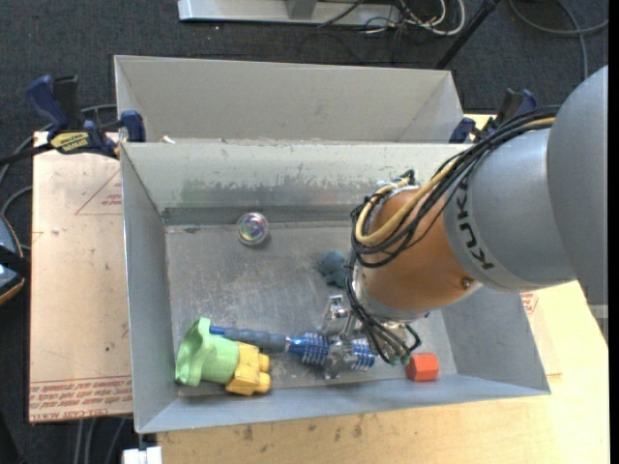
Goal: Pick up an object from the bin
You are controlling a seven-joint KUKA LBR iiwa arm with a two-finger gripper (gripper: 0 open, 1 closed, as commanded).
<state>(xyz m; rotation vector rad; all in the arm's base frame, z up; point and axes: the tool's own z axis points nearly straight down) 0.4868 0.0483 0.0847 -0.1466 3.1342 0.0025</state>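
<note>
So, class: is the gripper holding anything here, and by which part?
Cannot be told. The gripper is down at the bristly head of the blue brush at the front of the bin, but no grip is visible.

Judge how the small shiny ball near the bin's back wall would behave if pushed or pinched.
The small shiny round ball looks spherical, so it would probably roll at a light push across the floor of the grey metal bin. Its glossy surface suggests it may slip from a pinch. The back wall close behind it would likely stop it.
</note>
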